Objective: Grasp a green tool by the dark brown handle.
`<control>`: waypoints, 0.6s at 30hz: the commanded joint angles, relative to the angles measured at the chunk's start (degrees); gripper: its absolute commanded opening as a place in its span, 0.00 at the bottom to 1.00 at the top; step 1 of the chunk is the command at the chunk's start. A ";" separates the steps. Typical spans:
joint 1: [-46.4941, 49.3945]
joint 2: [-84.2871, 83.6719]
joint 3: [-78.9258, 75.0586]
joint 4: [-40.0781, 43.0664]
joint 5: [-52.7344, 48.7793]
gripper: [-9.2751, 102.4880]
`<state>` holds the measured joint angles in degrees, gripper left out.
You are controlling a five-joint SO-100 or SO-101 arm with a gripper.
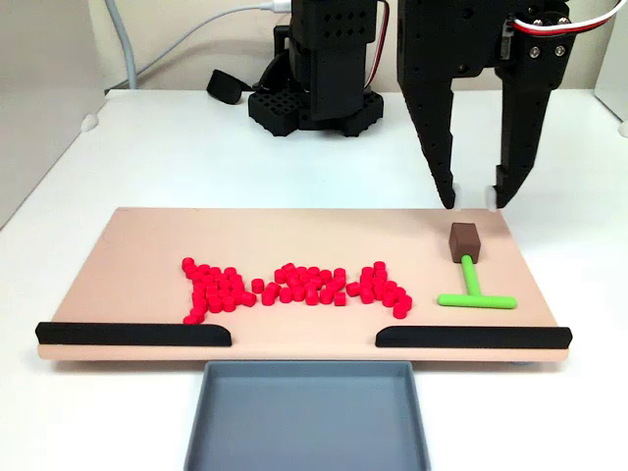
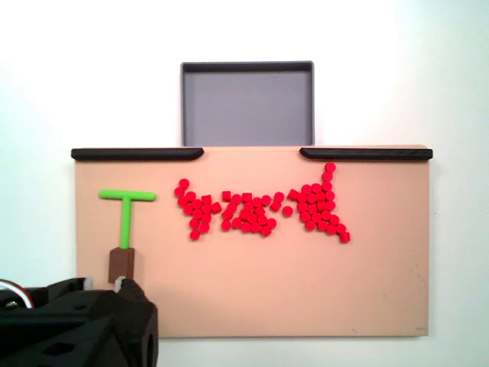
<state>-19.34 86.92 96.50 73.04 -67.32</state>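
Slightly open, empty hand [image 1: 472,201] hovers just behind the green tool's [image 1: 474,291] dark brown handle [image 1: 462,239].

There are no words, numbers, labels or signs to read in either fixed view.
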 commanded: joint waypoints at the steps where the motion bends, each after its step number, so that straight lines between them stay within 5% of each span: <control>1: 1.32 1.76 -0.97 0.09 -0.53 0.24; 18: 2.64 -3.25 -2.72 -0.70 -1.85 0.26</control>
<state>-17.14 84.02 96.50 72.60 -68.99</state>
